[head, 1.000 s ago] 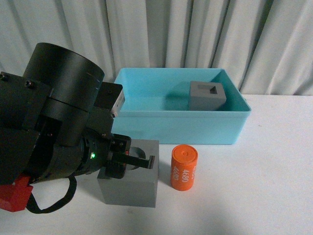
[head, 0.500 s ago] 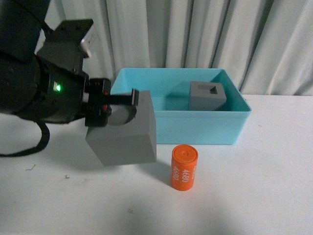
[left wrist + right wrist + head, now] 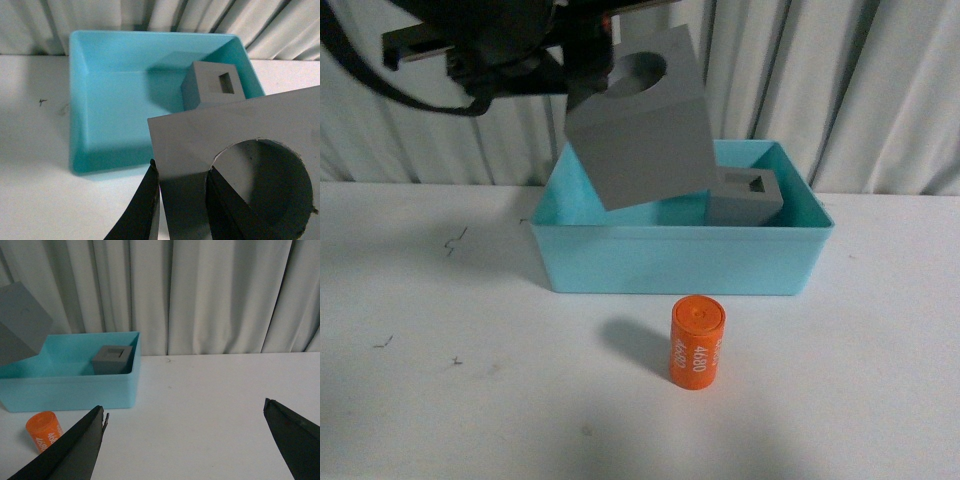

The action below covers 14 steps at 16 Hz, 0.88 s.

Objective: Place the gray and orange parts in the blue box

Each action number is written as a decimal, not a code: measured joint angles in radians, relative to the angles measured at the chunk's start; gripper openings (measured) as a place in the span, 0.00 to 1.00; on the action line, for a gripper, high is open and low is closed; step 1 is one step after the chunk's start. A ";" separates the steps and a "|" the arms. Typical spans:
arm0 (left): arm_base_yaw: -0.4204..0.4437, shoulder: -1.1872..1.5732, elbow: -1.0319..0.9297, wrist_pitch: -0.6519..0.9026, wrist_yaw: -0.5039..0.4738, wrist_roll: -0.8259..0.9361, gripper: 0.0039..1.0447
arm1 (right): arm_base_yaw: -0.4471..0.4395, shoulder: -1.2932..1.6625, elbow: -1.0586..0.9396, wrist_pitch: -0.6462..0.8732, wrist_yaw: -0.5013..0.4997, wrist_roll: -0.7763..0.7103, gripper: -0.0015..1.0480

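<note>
The left gripper [image 3: 182, 172] pinched one wall of the matte gray round-holed cube [image 3: 645, 130], holding it tilted above the smooth blue box [image 3: 670, 265] by the table [image 3: 470, 400]'s far edge. The slotted cube [image 3: 745, 195] sat inside the box; the orange cylinder [image 3: 697, 342] stood upright toward the near edge. The right gripper [image 3: 185, 407] hung spread wide, empty.

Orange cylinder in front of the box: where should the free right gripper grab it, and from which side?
Clamp the orange cylinder across its curved wall near mid-height, coming down from above. It stands upright on its flat end, apart from the blue box, with nothing touching its sides.
</note>
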<state>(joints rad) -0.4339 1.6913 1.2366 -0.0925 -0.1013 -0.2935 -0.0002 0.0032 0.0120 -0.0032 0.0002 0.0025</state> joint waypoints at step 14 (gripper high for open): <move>0.022 0.538 0.647 -0.129 -0.080 0.091 0.20 | 0.000 0.000 0.000 0.000 0.000 0.000 0.94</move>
<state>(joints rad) -0.4118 2.2292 1.8835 -0.2218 -0.1814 -0.2028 -0.0002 0.0032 0.0120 -0.0032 0.0002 0.0025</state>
